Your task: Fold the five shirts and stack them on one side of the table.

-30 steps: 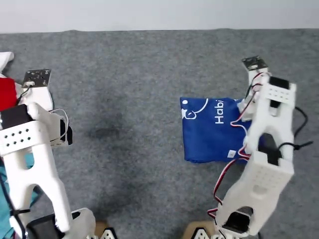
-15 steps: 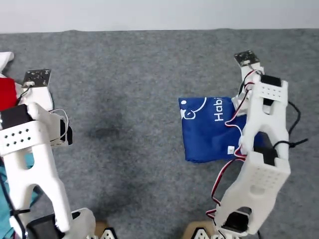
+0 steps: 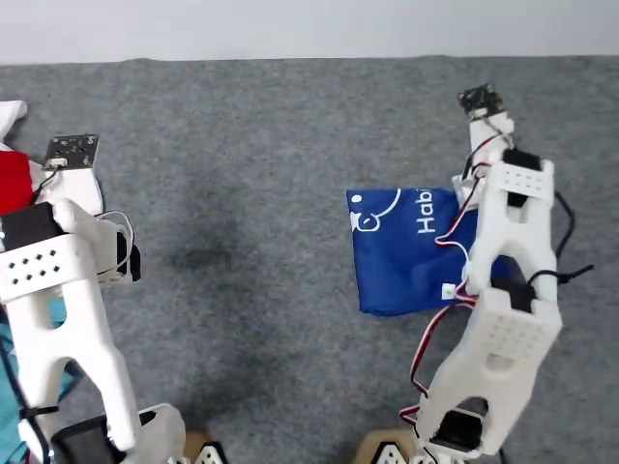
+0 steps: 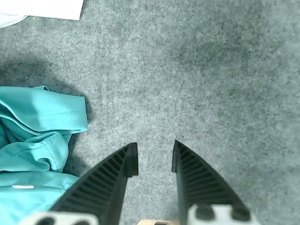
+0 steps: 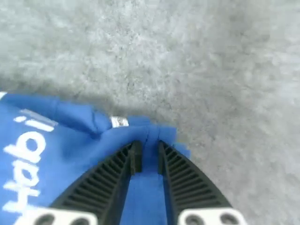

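A folded blue shirt [image 3: 401,253] with white print lies on the grey table, right of centre. My right arm [image 3: 508,251] stands over its right side. In the right wrist view my right gripper [image 5: 149,151] is part open over a raised fold of the blue shirt [image 5: 70,150] at its edge, beside a small white label [image 5: 119,122]. My left gripper [image 4: 154,158] hangs open over bare grey cloth, nothing between its fingers. A crumpled teal shirt [image 4: 33,140] lies just beside it. Red [image 3: 14,182] and white [image 3: 10,114] garments sit at the left edge.
The grey felt table cover [image 3: 242,174] lies bare between the two arms. The left arm [image 3: 58,290] stands over the heap of teal cloth [image 3: 8,387] at the left edge. A white cloth corner [image 4: 42,7] lies beyond the teal shirt.
My right arm has swung a little left and farther out over the blue shirt, whose left edge shifted slightly left. The left arm has not moved.
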You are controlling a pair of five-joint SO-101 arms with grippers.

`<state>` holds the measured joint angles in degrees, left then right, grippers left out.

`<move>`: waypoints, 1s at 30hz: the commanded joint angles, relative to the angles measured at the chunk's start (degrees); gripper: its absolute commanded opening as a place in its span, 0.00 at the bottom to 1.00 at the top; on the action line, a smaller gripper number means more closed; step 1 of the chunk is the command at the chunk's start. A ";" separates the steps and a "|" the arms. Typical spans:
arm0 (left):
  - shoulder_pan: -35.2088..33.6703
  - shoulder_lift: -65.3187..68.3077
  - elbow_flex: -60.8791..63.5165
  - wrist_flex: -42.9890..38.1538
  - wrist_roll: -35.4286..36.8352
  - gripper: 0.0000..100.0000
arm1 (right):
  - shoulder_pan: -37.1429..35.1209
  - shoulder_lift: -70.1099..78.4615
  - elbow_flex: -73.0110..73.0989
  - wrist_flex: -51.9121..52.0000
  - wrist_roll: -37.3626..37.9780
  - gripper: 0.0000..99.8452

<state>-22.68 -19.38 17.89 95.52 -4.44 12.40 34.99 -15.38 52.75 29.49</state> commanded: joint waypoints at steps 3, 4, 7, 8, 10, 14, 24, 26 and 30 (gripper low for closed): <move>0.44 -1.93 -0.57 -0.88 0.26 0.14 | -0.92 -1.63 -6.15 1.89 0.18 0.07; 0.44 -1.93 -0.57 -0.88 0.26 0.14 | -1.01 -2.68 -7.38 3.56 0.18 0.07; 0.44 -1.93 -0.57 -0.88 0.26 0.14 | -1.01 -6.11 -10.99 8.84 0.18 0.07; 0.44 -1.93 -0.57 -0.88 0.26 0.14 | -1.01 -7.43 -11.60 10.51 0.18 0.07; 0.44 -1.93 -0.57 -0.88 0.26 0.14 | -1.19 -10.24 -12.04 13.76 0.18 0.07; 0.44 -1.93 -0.57 -0.88 0.26 0.14 | -3.21 -15.34 -12.04 20.79 0.09 0.07; 0.35 -2.02 -0.57 -0.88 -1.49 0.14 | -6.46 -22.37 -12.04 41.10 -15.91 0.07; -0.26 -2.02 -0.66 -0.79 -1.85 0.14 | -6.73 -23.43 -12.04 44.44 -19.25 0.06; -3.08 -2.02 -0.84 -0.79 -2.64 0.14 | -7.52 -24.92 -12.04 49.01 -25.05 0.01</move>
<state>-24.09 -19.38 17.89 95.52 -5.85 5.89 14.24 -24.18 98.55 8.48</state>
